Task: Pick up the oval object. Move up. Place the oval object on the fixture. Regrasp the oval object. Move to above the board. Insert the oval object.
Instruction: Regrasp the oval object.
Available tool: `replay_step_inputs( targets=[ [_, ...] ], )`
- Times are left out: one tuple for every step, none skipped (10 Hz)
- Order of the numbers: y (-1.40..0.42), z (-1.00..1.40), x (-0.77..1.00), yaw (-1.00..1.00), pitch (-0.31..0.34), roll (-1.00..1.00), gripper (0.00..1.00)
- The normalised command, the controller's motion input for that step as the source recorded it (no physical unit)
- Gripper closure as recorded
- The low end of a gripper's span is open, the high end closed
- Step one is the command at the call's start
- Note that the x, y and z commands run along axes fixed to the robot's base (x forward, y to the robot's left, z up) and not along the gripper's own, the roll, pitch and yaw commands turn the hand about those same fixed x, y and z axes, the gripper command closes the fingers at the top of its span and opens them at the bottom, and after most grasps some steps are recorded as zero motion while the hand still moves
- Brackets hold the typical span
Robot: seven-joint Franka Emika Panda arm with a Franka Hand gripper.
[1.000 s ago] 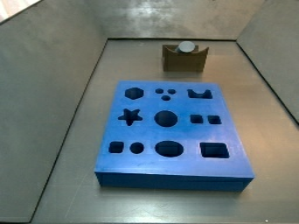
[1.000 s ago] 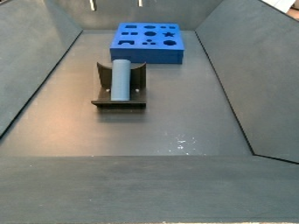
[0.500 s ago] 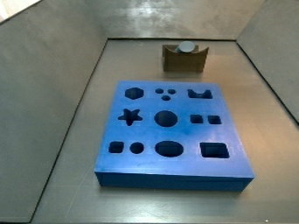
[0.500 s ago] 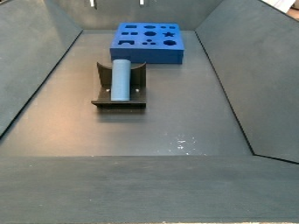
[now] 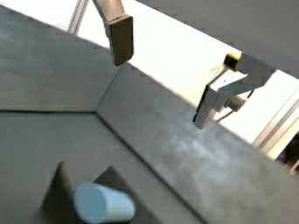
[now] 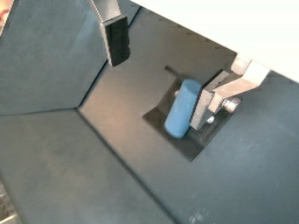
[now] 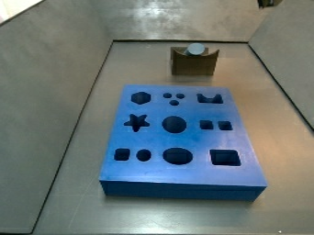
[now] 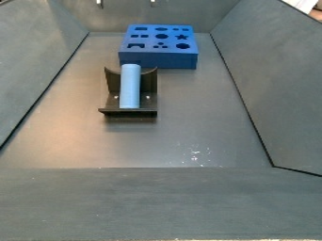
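Now | oval object (image 8: 128, 83) on fixture (image 8: 105, 91); gripper (image 6: 167, 63) above, empty, parted

Your side views face each other: one sits behind the board (image 7: 182, 138), fixture (image 7: 193, 61) far; one behind the fixture (image 8: 128, 90), board (image 8: 160, 45) far. Wrist views look down past the gripper (image 6: 166, 76) from high above the fixture (image 6: 187, 114).

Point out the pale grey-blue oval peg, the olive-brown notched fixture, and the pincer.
Pale grey-blue oval peg (image 8: 130, 83): side view, middle of its long side.
Olive-brown notched fixture (image 7: 182, 63): side view, front face.
Pincer (image 6: 170, 63): wrist view, open, above the peg, midway between the fingertips.
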Motion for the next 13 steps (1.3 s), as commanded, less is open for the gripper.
replay_step_inputs(
  targets=[
    [-0.05, -0.02, 0.1, 0.18, 0.15, 0.6, 0.0],
    [-0.04, -0.02, 0.1, 0.2, 0.118, 0.36, 0.0],
    [-0.03, -0.01, 0.1, 0.2, 0.088, 0.25, 0.0],
    [0.07, -1.0, 0.03, 0.14, 0.058, 0.25, 0.0],
    [0.07, -1.0, 0.04, 0.14, 0.042, 0.24, 0.0],
    [0.06, -1.0, 0.04, 0.13, 0.018, 0.22, 0.0],
    [0.06, -1.0, 0.06, 0.12, -0.001, 0.16, 0.0],
    [0.05, -1.0, 0.07, 0.1, -0.019, 0.11, 0.0],
    [0.05, -1.0, 0.08, 0.1, -0.029, 0.1, 0.0],
    [0.04, -1.0, 0.09, 0.08, -0.049, 0.08, 0.0],
    [0.04, -1.0, 0.1, 0.07, -0.057, 0.07, 0.0],
    [0.03, -1.0, 0.11, 0.05, -0.066, 0.06, 0.0],
    [0.03, -1.0, 0.11, 0.04, -0.065, 0.05, 0.0]
  ],
)
